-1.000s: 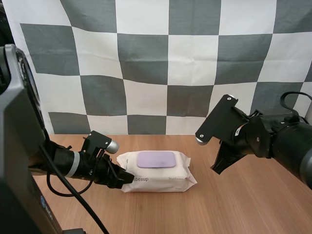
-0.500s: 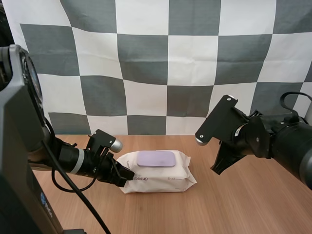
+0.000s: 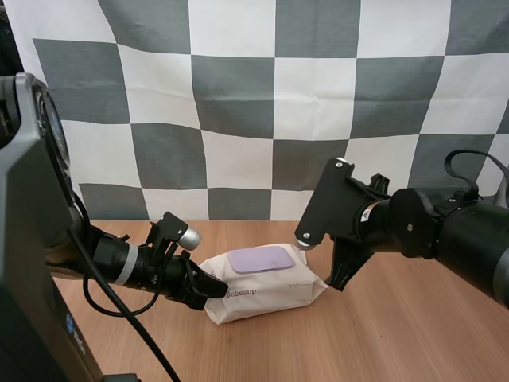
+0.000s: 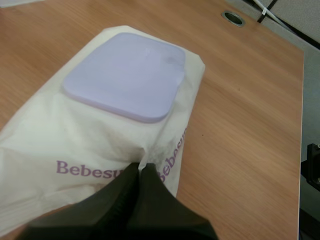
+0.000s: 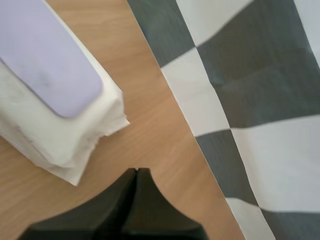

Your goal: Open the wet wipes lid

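Your pack of wet wipes [image 3: 270,293] lies on the table [image 3: 398,334] between your two claws, skewed, so that one end points at each of them. Its lavender lid [image 3: 261,259] sits flat and closed on the top face, just past the tips of your left claw [image 3: 213,290] and up from them. That left claw meets the pack at the end nearest it, low on the side where the purple lettering runs. In the left wrist view you can see its fingers drawn together, and the white wrapper puckers into a crease where the tips nip it. The right claw [image 3: 334,280] hangs just off the pack's opposite end, tips down over bare wood, close to the crimped wrapper edge but apart from it. From the right wrist view, you find its fingers lying together as one dark wedge with nothing between them, the lid's rounded corner lying a little way ahead of it.
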